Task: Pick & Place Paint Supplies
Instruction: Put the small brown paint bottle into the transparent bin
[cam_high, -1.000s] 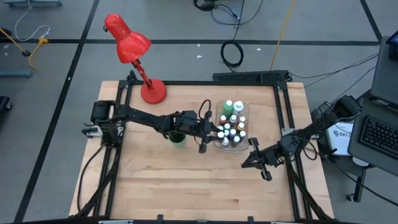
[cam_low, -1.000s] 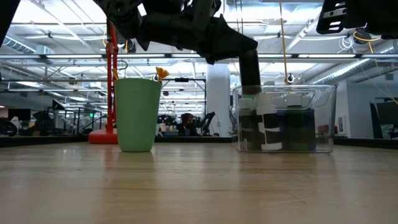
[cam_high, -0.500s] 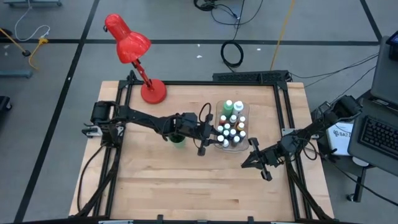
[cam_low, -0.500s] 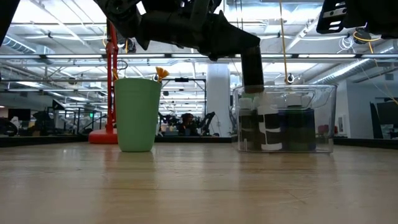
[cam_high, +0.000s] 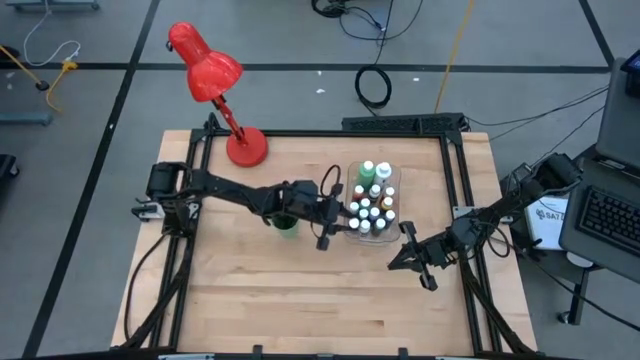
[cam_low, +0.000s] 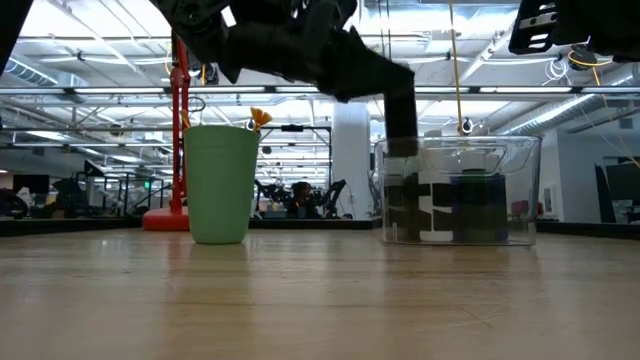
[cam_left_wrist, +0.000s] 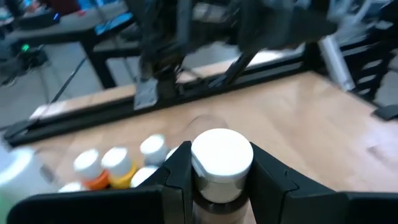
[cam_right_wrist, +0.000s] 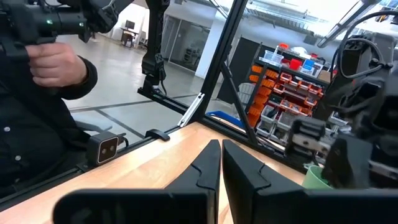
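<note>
My left gripper (cam_high: 342, 218) reaches in at the left side of the clear tray (cam_high: 392, 232) and is shut on a white-capped paint bottle (cam_left_wrist: 221, 157). Several more small white-capped bottles (cam_high: 372, 205), green and orange, stand in the tray beside it, with other bottles (cam_left_wrist: 102, 163) in the left wrist view. Just left of the tray stands the green cup (cam_low: 218, 185), and brush tips (cam_low: 260, 118) stick up out of it. My right gripper (cam_high: 405, 255) hovers shut near the table's right edge, holding nothing. My left gripper pinches the bottle between its two fingers (cam_left_wrist: 179, 177), one on each side of the body just below the white cap (cam_left_wrist: 222, 180). The fingers come from the table's left, nearly level. The bottle stands upright at the tray's left end; whether its base rests there stays hidden.
A red desk lamp (cam_high: 212, 72) stands with its base (cam_high: 247, 148) at the table's far left. A black frame rail (cam_high: 462, 190) runs along the table's edges. Bare wood (cam_high: 290, 290) lies near the front edge. A person's hand (cam_right_wrist: 59, 65) shows beyond the table.
My left gripper has rolled slightly about its own line while staying at the tray's left side, still shut on the bottle.
</note>
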